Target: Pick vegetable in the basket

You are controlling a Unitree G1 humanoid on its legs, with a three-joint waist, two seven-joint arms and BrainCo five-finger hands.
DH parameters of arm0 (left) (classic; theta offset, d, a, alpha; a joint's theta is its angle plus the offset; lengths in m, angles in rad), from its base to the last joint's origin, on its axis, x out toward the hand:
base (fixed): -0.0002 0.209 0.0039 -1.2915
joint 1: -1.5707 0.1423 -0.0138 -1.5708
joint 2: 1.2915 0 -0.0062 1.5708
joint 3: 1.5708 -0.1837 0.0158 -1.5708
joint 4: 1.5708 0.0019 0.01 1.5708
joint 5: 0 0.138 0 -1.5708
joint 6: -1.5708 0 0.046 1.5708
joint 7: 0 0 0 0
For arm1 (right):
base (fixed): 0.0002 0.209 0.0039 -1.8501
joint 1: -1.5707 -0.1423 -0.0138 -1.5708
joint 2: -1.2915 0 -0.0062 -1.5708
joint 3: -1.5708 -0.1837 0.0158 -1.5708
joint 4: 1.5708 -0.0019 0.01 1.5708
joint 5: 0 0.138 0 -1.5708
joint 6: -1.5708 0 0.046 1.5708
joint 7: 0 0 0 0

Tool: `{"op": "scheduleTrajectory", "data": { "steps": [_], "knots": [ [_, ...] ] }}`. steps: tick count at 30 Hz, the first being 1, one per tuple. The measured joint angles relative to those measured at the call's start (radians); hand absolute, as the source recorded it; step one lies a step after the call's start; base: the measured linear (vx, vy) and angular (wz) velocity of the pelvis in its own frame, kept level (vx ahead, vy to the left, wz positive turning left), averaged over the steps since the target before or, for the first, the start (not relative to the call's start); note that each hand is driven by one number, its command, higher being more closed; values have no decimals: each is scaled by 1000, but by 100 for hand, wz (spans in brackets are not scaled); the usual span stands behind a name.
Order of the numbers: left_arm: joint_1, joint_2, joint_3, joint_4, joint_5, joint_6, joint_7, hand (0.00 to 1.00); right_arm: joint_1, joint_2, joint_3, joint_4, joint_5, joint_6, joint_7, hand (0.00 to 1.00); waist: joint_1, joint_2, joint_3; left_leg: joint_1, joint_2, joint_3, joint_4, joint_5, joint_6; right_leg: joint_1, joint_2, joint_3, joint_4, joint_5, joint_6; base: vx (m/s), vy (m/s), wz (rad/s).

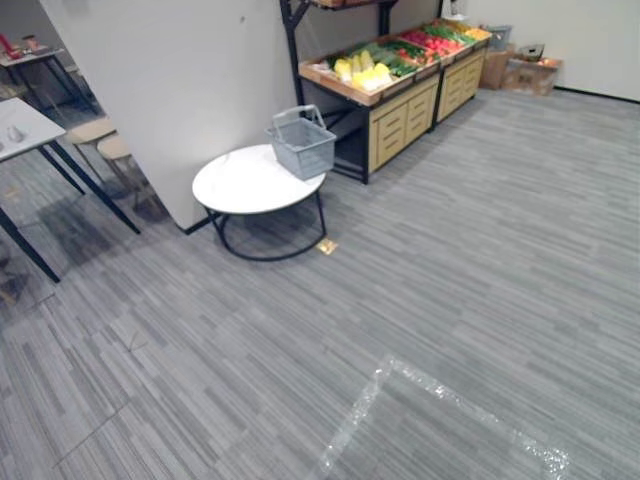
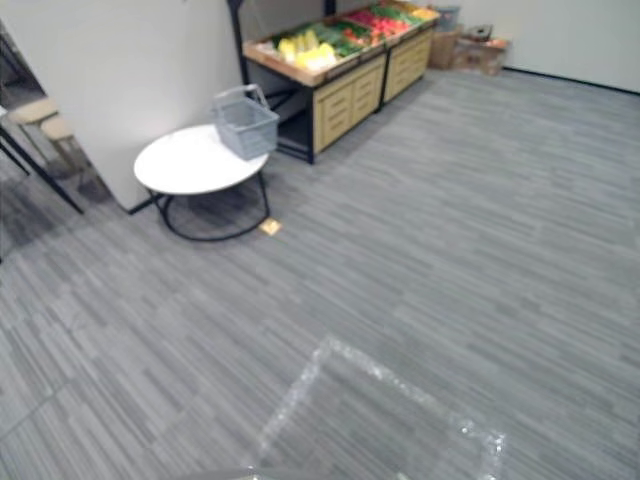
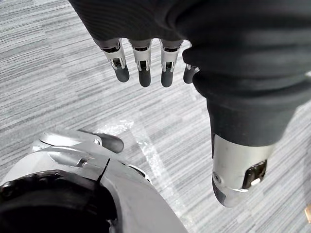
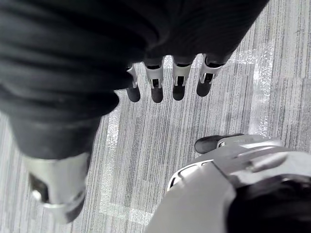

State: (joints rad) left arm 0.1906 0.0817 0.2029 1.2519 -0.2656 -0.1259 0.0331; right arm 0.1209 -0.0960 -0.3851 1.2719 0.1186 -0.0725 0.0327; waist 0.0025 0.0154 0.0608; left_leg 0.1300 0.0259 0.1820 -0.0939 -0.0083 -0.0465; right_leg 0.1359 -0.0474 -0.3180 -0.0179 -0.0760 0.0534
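Left hand (image 3: 144,68): released, its fingers hang straight and relaxed above the grey striped floor (image 1: 450,250), holding nothing.
Round white worktop (image 1: 245,182): stands on a black frame (image 1: 265,250) beside the white wall (image 1: 180,80).
Grey plastic basket (image 1: 302,143): upright on the worktop's right edge, handle raised.
Vegetables (image 1: 368,68): yellow, green and red, lying in the wooden display stand (image 1: 385,110) just right of the basket.
Right hand (image 4: 165,82): released, fingers straight over the floor.

basket (image 1: 303,148): grey | table (image 1: 240,182): white top, black frame | floor (image 1: 470,260): grey striped | vegetables (image 1: 366,70): yellow, green, red
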Motion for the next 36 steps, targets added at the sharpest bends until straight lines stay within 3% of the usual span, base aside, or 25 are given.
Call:
{"op": "scheduleTrajectory", "data": {
  "steps": [13,23,36],
  "knots": [
    [0,-1,0,-1,0,-16,3,0,-25,1,2,-2,7,-3,-1,0,3,-1,15,17,5,23,-7,-6,-8,13,2,3,-10,-5,7,-36,-7,-3],
    [1,6,-10,-2,2,-28,-19,0,-14,-18,135,-13,37,-44,42,0,2,-12,22,15,9,30,-7,-10,-10,12,9,11,-14,-1,1,11,-2,-1],
    [0,8,-8,-2,5,-27,-18,0,-19,2,26,-2,37,-32,39,0,3,-15,28,15,11,26,-7,-11,-12,17,11,3,-17,-1,1,7,-4,0]
  ]
}}
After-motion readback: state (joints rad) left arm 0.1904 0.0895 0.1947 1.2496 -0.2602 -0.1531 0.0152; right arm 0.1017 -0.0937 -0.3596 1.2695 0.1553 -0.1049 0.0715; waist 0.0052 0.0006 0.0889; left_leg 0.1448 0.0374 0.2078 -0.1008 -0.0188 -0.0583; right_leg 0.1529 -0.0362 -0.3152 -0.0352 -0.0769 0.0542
